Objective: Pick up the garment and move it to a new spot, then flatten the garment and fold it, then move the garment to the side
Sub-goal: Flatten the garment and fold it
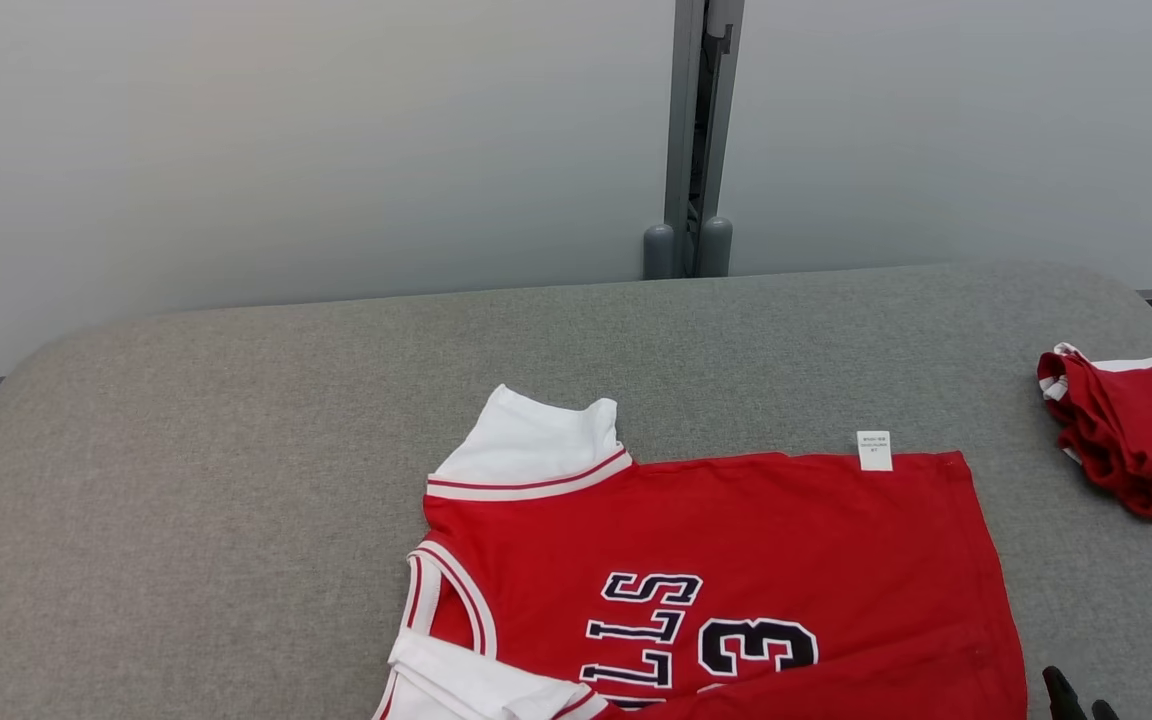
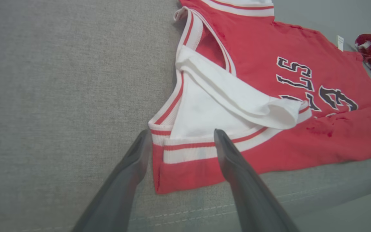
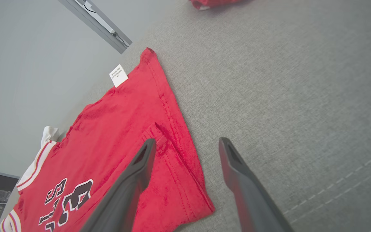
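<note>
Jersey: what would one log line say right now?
jersey: near edge folded, on table | left gripper: open | right gripper: open

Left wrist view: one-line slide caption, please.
Open left gripper poised over the shoulder trim of the partly folded red jersey on a grey padded surface.

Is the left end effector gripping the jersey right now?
No, the left end effector stands wide open in its wrist view, and the jersey lies flat on the surface with no cloth pinched.
</note>
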You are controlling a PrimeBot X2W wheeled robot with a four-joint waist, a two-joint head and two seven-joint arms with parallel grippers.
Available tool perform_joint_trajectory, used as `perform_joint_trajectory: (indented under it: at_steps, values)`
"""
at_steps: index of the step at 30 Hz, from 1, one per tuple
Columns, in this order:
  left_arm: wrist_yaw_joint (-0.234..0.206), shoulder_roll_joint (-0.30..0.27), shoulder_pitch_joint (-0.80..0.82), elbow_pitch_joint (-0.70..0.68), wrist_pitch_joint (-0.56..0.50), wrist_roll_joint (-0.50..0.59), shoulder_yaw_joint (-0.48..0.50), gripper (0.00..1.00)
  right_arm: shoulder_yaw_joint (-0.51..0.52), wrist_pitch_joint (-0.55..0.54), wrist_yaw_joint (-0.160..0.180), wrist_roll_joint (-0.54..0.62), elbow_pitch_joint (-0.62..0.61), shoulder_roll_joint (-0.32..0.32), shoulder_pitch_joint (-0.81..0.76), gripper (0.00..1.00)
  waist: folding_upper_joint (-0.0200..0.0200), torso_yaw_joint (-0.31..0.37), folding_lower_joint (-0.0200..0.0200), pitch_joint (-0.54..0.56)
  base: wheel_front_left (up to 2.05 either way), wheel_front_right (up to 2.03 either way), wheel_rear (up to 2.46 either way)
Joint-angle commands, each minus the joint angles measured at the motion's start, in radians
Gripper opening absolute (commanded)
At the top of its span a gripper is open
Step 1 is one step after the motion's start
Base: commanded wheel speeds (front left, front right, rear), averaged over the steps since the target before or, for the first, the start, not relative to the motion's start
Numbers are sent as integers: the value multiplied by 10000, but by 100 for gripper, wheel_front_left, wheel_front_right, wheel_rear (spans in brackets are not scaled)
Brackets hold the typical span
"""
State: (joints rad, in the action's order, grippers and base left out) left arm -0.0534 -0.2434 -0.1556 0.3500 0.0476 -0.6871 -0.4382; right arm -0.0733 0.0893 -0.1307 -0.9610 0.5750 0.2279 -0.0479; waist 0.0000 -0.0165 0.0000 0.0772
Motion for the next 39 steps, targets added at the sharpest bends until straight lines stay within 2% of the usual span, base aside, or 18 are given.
perform_joint_trajectory:
  at_steps: [1,9,16,23,30,36,39]
  values:
    - [-54,-95,34,-104,-18,-23,43,100,80,74,1,164,-53,98,96,100,0,6,0,6,0,0,0]
    - [-342,-147,667,-733,697,207,440,100,313,537,1,1429,-928,253,461,100,0,13,0,11,0,0,0]
    - [-441,194,1405,-1012,1683,332,809,100,143,1245,1,3532,-2301,403,673,100,0,145,0,-167,0,0,0]
    - [-463,579,2023,-767,2079,662,981,100,32,1431,1,5144,-3475,-21,631,100,0,374,0,-538,0,0,0]
    - [-468,727,2965,64,2061,1022,816,100,-121,1165,3,5724,-4202,-396,849,100,0,683,0,-1259,0,0,0]
    - [-808,520,4734,1201,1453,1720,505,100,-272,939,3,6030,-4909,-642,1329,100,0,1077,0,-2318,0,0,0]
    - [-747,425,5687,1897,926,2033,222,100,-352,862,3,6217,-5158,-772,1560,100,0,1297,0,-2736,0,0,0]
